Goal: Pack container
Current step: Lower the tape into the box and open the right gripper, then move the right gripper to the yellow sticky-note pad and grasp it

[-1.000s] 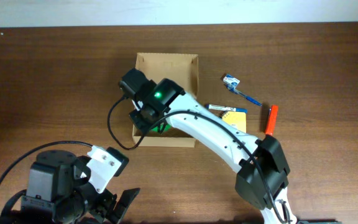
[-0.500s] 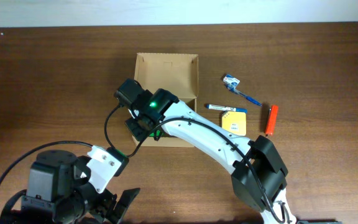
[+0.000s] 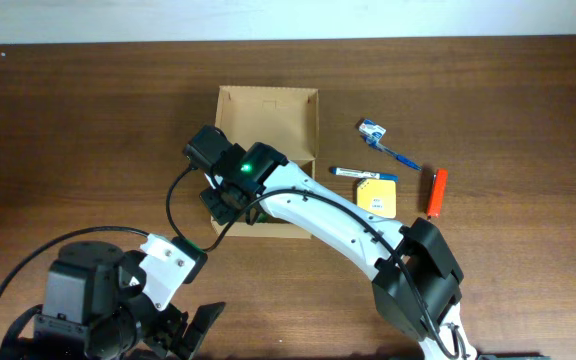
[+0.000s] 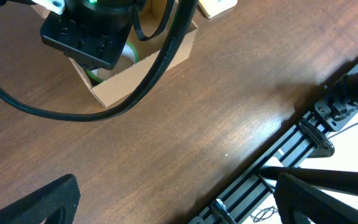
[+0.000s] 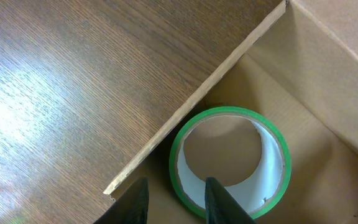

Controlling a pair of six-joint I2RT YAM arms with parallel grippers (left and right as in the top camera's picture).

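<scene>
1. Wooden table (image 3: 88, 120) bears the container (image 3: 268, 105)
2. Container, tan, lid open, sits mid-table
3. Left gripper (image 4: 176, 186) spread wide, empty, above bare wood; right gripper (image 5: 176, 182) slightly parted, hovering above the tape roll (image 5: 229, 112), not pinching it
4. Tape roll, green, lies flat in a container corner

Robotics lab bench, dressed like an office desk

A white right arm (image 3: 338, 215) and a black left arm (image 3: 88, 300) are mounted at a dark wood-grain table (image 3: 88, 120) beneath a plain white wall (image 3: 268, 18). A black mounting rail (image 4: 291, 146) lines its edge, and a pen (image 3: 353, 172), yellow notepad (image 3: 378, 197), orange marker (image 3: 436, 192) and cardboard container (image 3: 268, 105) lie on it.
</scene>
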